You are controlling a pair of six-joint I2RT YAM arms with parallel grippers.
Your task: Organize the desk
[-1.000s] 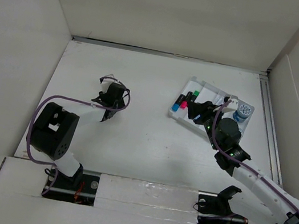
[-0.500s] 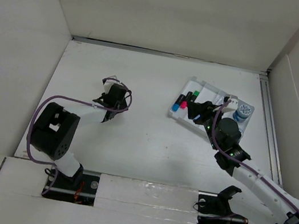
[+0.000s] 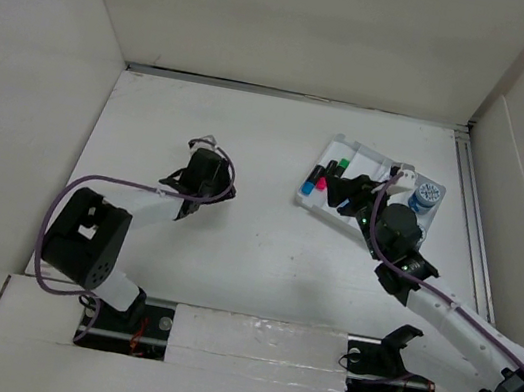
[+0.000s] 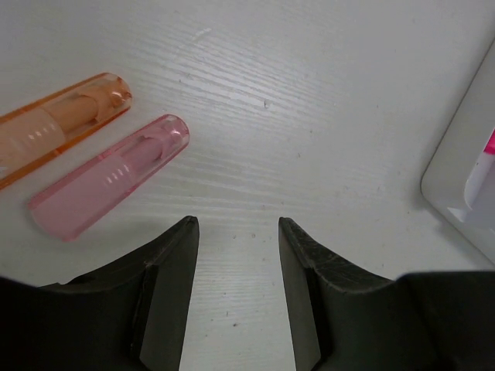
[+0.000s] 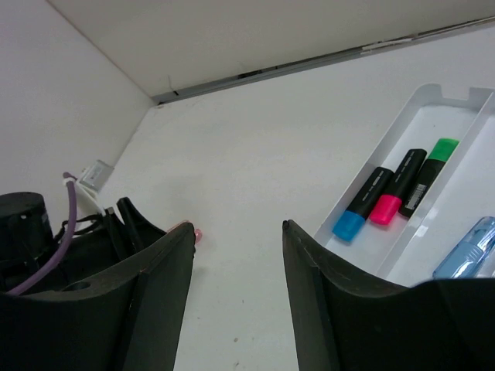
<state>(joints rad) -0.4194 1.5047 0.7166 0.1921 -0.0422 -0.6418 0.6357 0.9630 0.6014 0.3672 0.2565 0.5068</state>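
1. The desk spreads under both arms, walled in white.
2. Left gripper hangs open and empty, just short of a pink tube and an orange tube, perhaps pen caps.
3. Right gripper gapes empty near the tray.

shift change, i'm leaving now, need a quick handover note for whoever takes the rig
Tools: left tool open, empty, low over the desk. right tool open, empty, near the tray.
Things: pink tube and orange tube lie loose on the desk, just off the left tool.
Done: three markers lie in the tray.
Left: both tubes, probably bound for the tray.
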